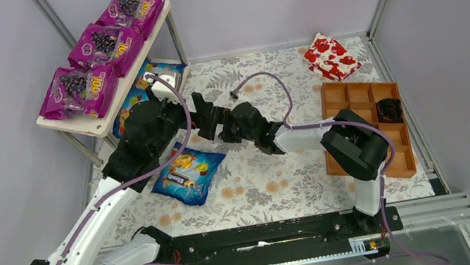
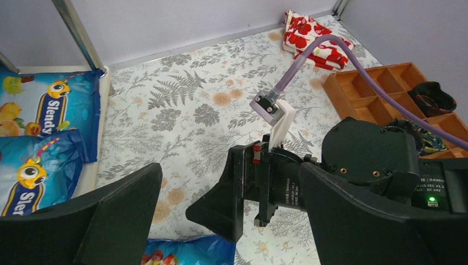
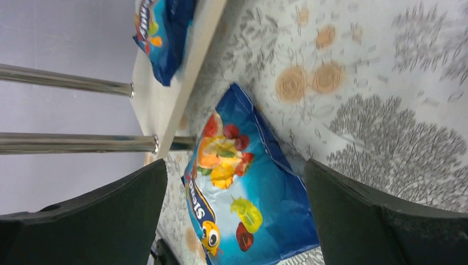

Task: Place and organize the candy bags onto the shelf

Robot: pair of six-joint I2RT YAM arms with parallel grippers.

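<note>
The left tool (image 2: 230,168) and right tool (image 3: 234,165) are held apart, empty. One blue candy bag (image 3: 237,204) is seen on the worktop (image 3: 386,110).

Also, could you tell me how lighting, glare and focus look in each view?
Top external: even light, slight sheen on the purple candy bags. Left wrist: tablecloth sharp, own fingers dark and soft. Right wrist: frame rolled sideways, blue candy bag crisp.
</note>
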